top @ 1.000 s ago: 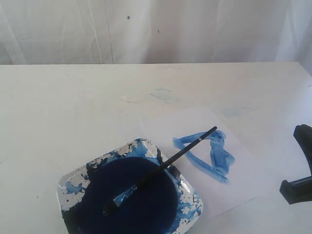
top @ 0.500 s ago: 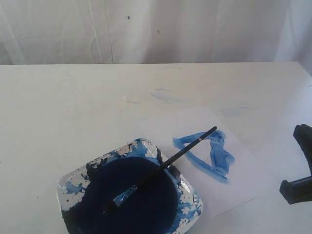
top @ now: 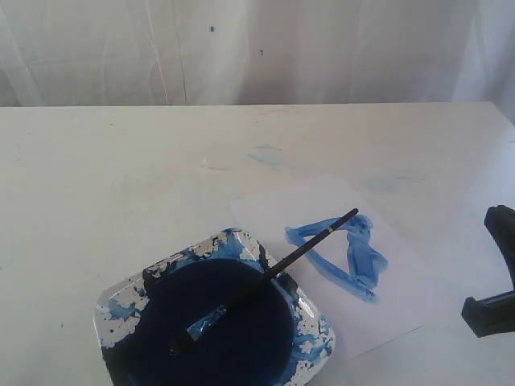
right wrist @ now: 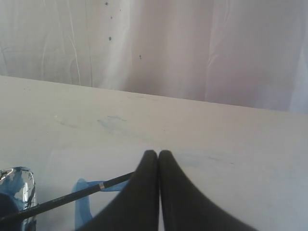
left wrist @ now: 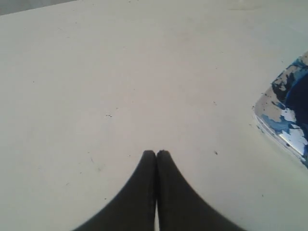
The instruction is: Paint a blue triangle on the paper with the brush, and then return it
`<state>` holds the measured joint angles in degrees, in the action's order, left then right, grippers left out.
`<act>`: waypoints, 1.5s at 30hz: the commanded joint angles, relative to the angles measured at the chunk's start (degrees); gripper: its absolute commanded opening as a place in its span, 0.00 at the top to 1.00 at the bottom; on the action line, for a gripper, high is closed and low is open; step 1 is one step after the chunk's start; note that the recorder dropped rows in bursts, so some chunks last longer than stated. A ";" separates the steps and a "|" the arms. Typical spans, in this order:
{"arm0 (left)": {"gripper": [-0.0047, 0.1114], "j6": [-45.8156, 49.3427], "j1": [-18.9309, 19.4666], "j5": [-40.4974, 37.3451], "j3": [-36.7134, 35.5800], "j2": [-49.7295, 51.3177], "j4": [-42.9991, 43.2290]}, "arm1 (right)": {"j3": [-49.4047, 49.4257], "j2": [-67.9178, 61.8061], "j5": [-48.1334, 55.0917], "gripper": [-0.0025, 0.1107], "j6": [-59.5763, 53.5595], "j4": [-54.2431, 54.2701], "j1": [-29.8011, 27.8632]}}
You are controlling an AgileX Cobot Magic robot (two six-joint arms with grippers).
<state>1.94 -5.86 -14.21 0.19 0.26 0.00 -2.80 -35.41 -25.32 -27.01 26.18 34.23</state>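
The brush (top: 265,277) lies loose, bristle end in the dark blue paint of the dish (top: 318,326), handle slanting over the dish's rim onto the paper (top: 322,201). The blue triangle (top: 364,256) is painted on that sheet, its right side thick and smeared. My right gripper (right wrist: 158,152) is shut and empty, apart from the brush (right wrist: 72,195), which shows beside it over the blue triangle (right wrist: 79,207). My left gripper (left wrist: 156,152) is shut and empty over bare table, the dish (left wrist: 284,130) off to one side.
A black part of the right arm (top: 491,310) shows at the right edge of the exterior view, beside the paper. Faint blue smudges (top: 269,157) mark the white table behind the sheet. A white curtain (top: 257,48) hangs behind the table.
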 commanded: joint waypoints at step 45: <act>0.96 -0.41 2.32 0.97 -0.19 -0.26 0.00 | 0.26 31.09 17.77 0.98 -2.81 -0.30 -22.35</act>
<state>1.82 -3.46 -13.37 0.19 0.26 0.00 -2.80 -4.69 -14.09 -29.62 26.19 12.26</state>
